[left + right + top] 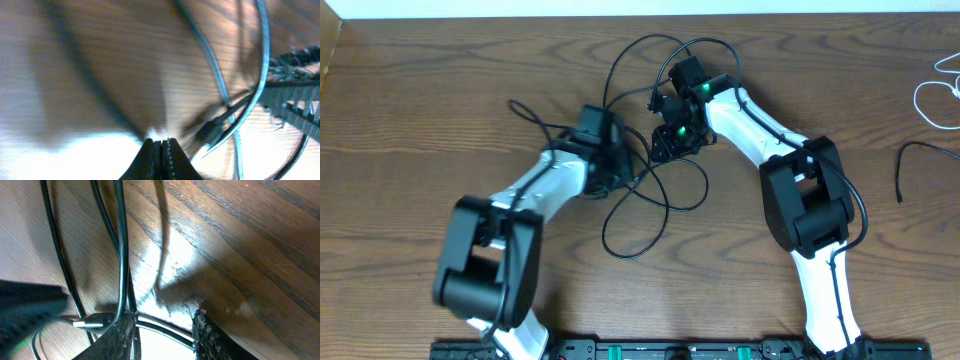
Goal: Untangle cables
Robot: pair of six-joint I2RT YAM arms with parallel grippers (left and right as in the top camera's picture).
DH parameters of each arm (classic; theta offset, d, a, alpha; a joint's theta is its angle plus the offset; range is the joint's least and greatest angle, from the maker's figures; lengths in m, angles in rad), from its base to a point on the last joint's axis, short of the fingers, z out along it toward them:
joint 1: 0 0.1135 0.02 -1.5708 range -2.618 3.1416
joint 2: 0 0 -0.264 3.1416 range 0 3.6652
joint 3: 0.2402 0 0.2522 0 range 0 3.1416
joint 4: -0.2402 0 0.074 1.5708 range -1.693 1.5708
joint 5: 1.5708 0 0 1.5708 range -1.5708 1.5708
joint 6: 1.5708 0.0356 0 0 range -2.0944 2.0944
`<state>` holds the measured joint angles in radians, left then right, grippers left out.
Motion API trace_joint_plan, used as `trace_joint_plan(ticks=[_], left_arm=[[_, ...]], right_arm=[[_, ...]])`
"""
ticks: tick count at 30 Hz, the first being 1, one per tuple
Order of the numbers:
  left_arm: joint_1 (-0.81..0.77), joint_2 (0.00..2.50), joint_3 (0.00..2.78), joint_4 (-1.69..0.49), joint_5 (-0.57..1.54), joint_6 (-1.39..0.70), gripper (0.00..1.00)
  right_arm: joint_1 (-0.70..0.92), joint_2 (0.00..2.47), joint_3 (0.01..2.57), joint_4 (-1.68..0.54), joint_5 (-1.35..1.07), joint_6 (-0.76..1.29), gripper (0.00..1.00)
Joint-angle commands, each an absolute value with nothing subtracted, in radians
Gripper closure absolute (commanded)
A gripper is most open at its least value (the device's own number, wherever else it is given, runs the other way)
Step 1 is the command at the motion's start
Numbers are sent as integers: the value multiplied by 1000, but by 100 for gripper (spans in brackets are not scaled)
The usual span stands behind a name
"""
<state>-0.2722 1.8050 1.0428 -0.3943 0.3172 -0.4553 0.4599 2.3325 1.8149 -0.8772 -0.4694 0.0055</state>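
A long black cable (pixel 606 232) lies in tangled loops on the wooden table (pixel 410 110), between the two arms. My left gripper (pixel 623 168) is at the left side of the tangle. In the left wrist view its jaws (pixel 161 146) are shut with nothing visible between them, and cable strands (pixel 263 60) and a plug end (pixel 212 131) lie just to their right. My right gripper (pixel 670 140) is over the middle of the tangle. Its jaws (pixel 165 330) are open, with a strand of the black cable (pixel 170 326) running across between the fingers and a plug (pixel 92 322) beside the left finger.
A white cable (pixel 923 100) lies at the far right edge near the top. A separate thin black cable (pixel 920 146) lies below it. The table's back edge runs along the top. The two grippers are close together; the left one shows dark in the right wrist view (pixel 25 305).
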Motion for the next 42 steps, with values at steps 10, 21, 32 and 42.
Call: trace_joint_plan(ticks=[10, 21, 32, 42], left_arm=[[-2, 1391, 1100, -570, 322, -398, 93], [31, 1326, 1100, -598, 320, -352, 93], [31, 1326, 1100, -598, 298, -352, 92], [31, 1326, 1100, -606, 298, -352, 92]], right_arm=[[534, 2300, 1835, -810, -471, -22, 42], [489, 2300, 1908, -951, -385, -45, 33], [591, 2310, 1916, -870, -302, -59, 23], [698, 2397, 1915, -805, -95, 14, 8]])
